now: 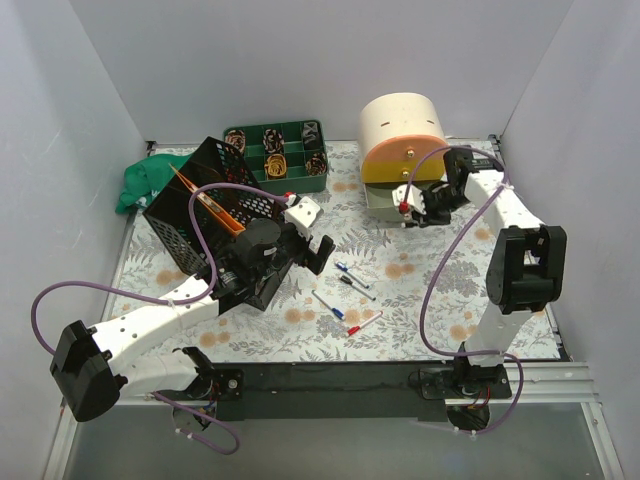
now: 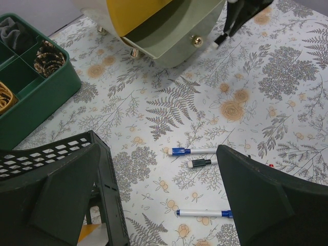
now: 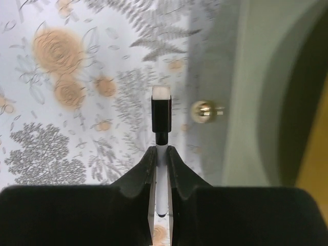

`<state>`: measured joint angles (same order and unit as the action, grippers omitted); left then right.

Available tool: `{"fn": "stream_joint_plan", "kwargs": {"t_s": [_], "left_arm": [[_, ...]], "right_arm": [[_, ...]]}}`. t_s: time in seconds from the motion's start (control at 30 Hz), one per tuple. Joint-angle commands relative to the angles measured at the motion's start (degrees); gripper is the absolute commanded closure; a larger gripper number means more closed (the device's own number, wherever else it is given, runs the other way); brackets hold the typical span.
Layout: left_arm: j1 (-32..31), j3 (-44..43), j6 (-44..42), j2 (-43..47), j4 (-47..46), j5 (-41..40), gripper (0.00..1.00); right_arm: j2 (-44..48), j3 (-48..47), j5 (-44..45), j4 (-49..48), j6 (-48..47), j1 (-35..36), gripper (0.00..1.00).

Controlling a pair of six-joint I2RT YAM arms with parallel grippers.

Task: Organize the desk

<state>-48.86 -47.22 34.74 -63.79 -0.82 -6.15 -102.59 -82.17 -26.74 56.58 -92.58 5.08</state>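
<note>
Tabletop (image 1: 430, 290): the floral surface runs from the black front rail at my bases to the back wall and carries everything reported below.

Nearest item: four loose pens (image 1: 357, 287) lie scattered mid-tabletop, apart from one another, uncollected.

Left pincer (image 2: 156, 169): spread wide and holding nothing. It hovers above the tabletop just beyond the loose pens, with the black mesh rack (image 1: 215, 215) close against its left side. The rack sits tilted, not square to the tabletop edge.

Right pincer (image 3: 161, 154): pressed together on a black-capped pen (image 3: 161, 115), pinching its white barrel below the cap, with the cap pointing forward. The pen hangs over bare tabletop, just short of the grey-green drawer (image 2: 174, 48) and beside its brass knob (image 3: 205, 110). The drawer appears pulled out from the round cream cabinet (image 1: 400, 125).

Far row: a green tray (image 1: 262, 177) of small items stands behind the rack, with a green cloth (image 1: 145, 180) at the far left edge.

Assessment: the step in hand is stowing one pen in the drawer. The next move calls for lifting the pen clear of the drawer's front wall, carrying it over the opening and only then spreading the right pincer. Four pens remain, so the task looks early.
</note>
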Motion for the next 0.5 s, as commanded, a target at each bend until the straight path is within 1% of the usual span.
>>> {"fn": "stream_joint_plan", "kwargs": {"t_s": [0.0,0.03,0.23,0.27,0.33,0.4,0.43,0.47], "left_arm": [[-0.1,-1.2,-0.3,1.6,0.3,0.4,0.02],[-0.1,-1.1,-0.3,1.6,0.3,0.4,0.02],[-0.1,-1.2,-0.4,1.7,0.3,0.1,0.02],[-0.1,-1.1,-0.5,1.7,0.3,0.1,0.02],[-0.1,-1.1,-0.5,2.0,0.3,-0.1,0.02],[-0.1,-1.1,-0.5,2.1,0.3,-0.2,0.02],[-0.1,-1.1,-0.5,2.1,0.3,0.0,0.02],[-0.1,-1.1,-0.5,2.0,0.3,-0.1,0.02]], "right_arm": [[2.1,-7.6,-0.2,-0.7,9.2,3.0,0.99],[2.0,-9.4,0.5,-2.5,10.2,3.5,0.99],[-1.5,-12.8,9.9,-11.8,17.1,7.7,0.98],[-3.0,-14.1,12.3,-13.4,17.5,8.1,0.97],[-4.4,-15.2,14.3,-15.0,19.0,9.2,0.93],[-5.9,-16.3,15.9,-16.9,20.8,9.6,0.78],[-6.2,-16.5,16.2,-17.3,21.3,9.8,0.73],[-6.6,-16.7,16.4,-17.5,21.8,9.8,0.64]]}}
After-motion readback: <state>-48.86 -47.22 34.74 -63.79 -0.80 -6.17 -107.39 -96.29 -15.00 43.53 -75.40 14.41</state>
